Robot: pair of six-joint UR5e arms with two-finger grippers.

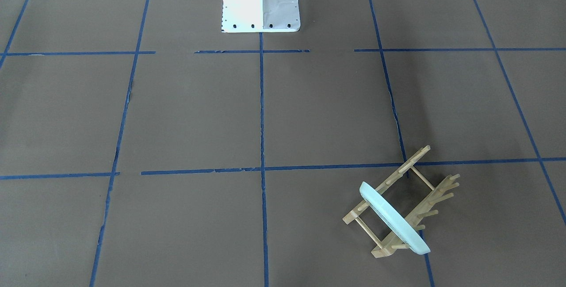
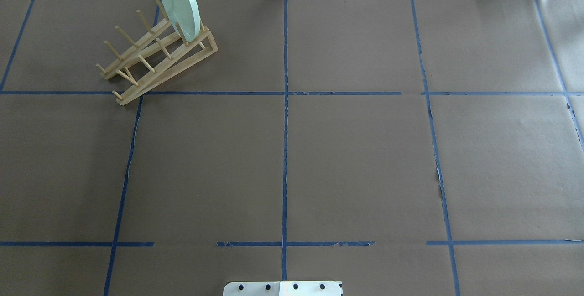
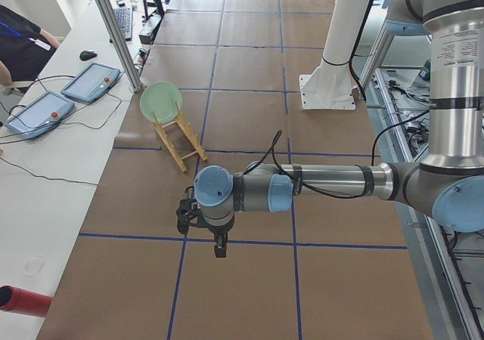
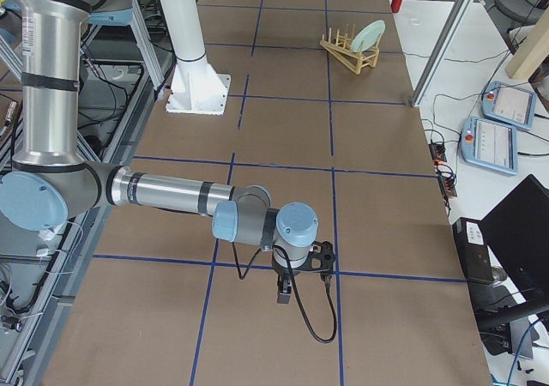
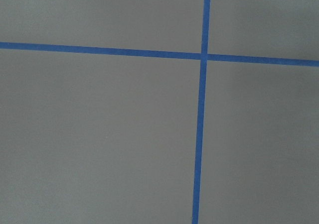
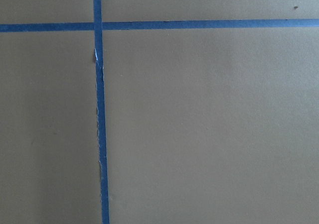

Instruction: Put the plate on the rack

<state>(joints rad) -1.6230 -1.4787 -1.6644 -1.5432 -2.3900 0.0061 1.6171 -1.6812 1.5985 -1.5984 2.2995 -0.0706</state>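
Note:
The pale mint-green plate (image 2: 179, 2) stands upright on edge between the pegs at one end of the light-wood rack (image 2: 169, 73), at the table's far left corner. Both also show in the front view, plate (image 1: 393, 218) and rack (image 1: 398, 172), and in the side views, plate (image 3: 161, 100) and rack. My left gripper (image 3: 219, 245) hangs over bare table well away from the rack; I cannot tell if it is open. My right gripper (image 4: 285, 293) hangs over the table's other end; its state cannot be told either. Both wrist views show only brown paper and blue tape.
The white robot pedestal (image 1: 261, 4) stands at the table's near-centre edge. Blue tape lines grid the brown table cover. A side desk holds teach pendants (image 3: 91, 81) behind an aluminium post (image 3: 113, 30). A red cylinder (image 3: 23, 301) lies off the table.

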